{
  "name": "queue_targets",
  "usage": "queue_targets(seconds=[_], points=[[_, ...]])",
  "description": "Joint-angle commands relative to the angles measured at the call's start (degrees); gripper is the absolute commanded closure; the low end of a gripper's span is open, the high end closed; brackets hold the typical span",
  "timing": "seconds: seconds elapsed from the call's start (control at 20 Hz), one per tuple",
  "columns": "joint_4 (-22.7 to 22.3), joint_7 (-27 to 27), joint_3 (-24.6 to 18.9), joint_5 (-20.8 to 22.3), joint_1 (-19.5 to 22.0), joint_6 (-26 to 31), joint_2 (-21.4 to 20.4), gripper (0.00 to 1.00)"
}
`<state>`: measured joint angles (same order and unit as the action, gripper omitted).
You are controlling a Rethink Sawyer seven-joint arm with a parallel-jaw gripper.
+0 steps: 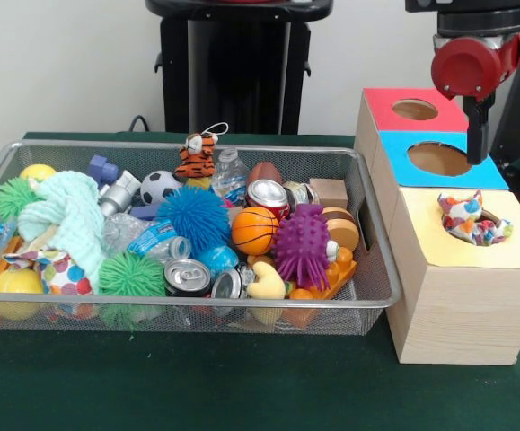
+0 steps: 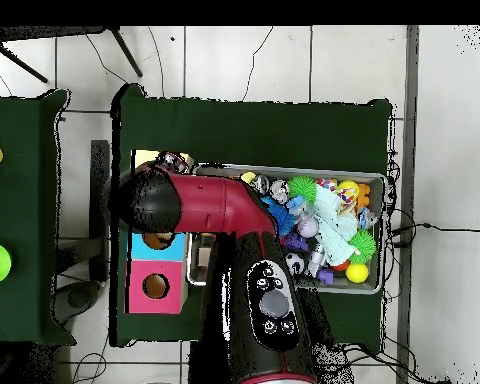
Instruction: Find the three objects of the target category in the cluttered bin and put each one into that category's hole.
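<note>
The wire mesh bin (image 1: pixel 197 303) is full of mixed toys; it also shows in the overhead view (image 2: pixel 376 180). One white cloth with coloured dots (image 1: pixel 62 271) lies at the bin's front left, partly under a mint green cloth (image 1: pixel 71 215). Another dotted cloth (image 1: pixel 468 215) sits bunched in the round hole (image 1: pixel 492 215) of the yellow-topped box (image 1: pixel 421 235), part of it sticking up above the rim. My gripper (image 1: pixel 478 154) hangs above the blue-topped box (image 1: pixel 403 145), just behind that cloth and apart from it. In the overhead view the arm (image 2: pixel 224 205) hides the gripper.
A red-topped box (image 1: pixel 381 101) stands behind the blue one. The bin holds spiky balls (image 1: pixel 193 215), drink cans (image 1: pixel 188 277), a small basketball (image 1: pixel 254 230), a football (image 1: pixel 159 185), a tiger toy (image 1: pixel 195 157) and a purple spiky ball (image 1: pixel 302 244). The robot's pedestal (image 1: pixel 237 67) stands behind the bin.
</note>
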<state>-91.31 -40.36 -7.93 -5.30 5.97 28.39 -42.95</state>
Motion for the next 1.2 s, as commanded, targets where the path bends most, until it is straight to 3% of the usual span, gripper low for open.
queue_targets(seconds=[0.05, 0.35, 0.7, 1.2], points=[[-5.98, -15.2, -0.08, -1.64, 1.29, 3.32, 0.09, 1.0], [-6.55, -14.32, 0.96, 0.98, 0.92, -0.23, 2.31, 1.0], [-5.06, -15.39, 1.87, 1.12, -0.23, -1.92, 5.61, 1.0], [-7.83, -14.27, -1.05, 0.72, 1.84, -7.69, 6.91, 1.0]])
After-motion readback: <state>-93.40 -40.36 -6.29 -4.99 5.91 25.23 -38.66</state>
